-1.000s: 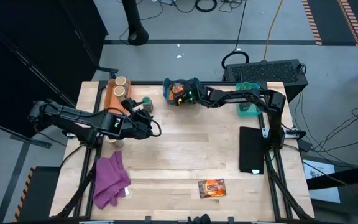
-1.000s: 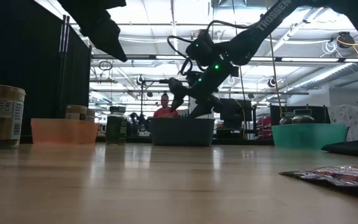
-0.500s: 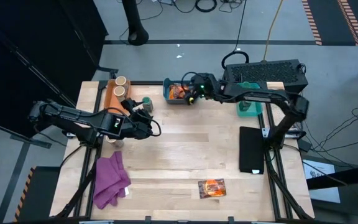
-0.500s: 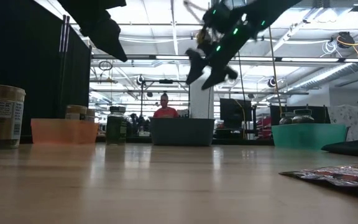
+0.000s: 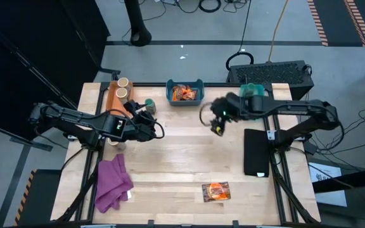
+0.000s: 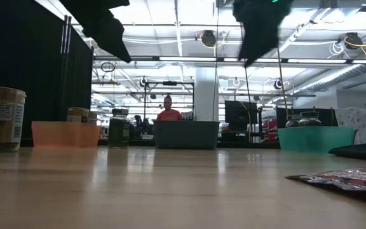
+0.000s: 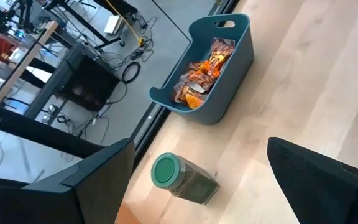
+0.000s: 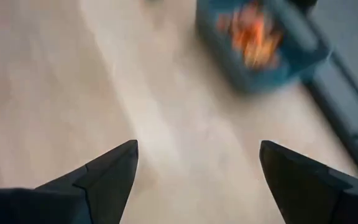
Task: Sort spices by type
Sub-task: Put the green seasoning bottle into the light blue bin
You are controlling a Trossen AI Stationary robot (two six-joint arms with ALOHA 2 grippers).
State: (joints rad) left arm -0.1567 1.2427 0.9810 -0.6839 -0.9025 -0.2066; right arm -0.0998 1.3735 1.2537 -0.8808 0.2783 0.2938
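Orange printed packets [image 5: 184, 93] lie in the blue bin [image 5: 198, 84] at the far edge; one more packet [image 5: 215, 190] lies flat near the front edge. Two tan jars [image 5: 121, 88] stand in the orange bin [image 5: 115, 101]. A dark-green jar [image 7: 182, 177] stands on the table beside that bin. My left gripper [image 5: 149, 118] hovers open just on the near side of it, fingers wide apart [image 7: 201, 144]. My right gripper [image 5: 217, 125] hangs open and empty above mid-table, on the near side of the blue bin [image 8: 260, 37].
A teal bin [image 5: 253, 109] sits at the far right, partly under my right arm. A black flat object [image 5: 256, 152] lies at the right edge. A purple cloth [image 5: 113, 183] is at the near left. Another jar [image 6: 2, 117] stands at the left in the low view.
My right gripper has risen out of the blue bin and swung back toward the table's near and right side, rolling as it went, open and empty throughout. The packets stay in the blue bin.
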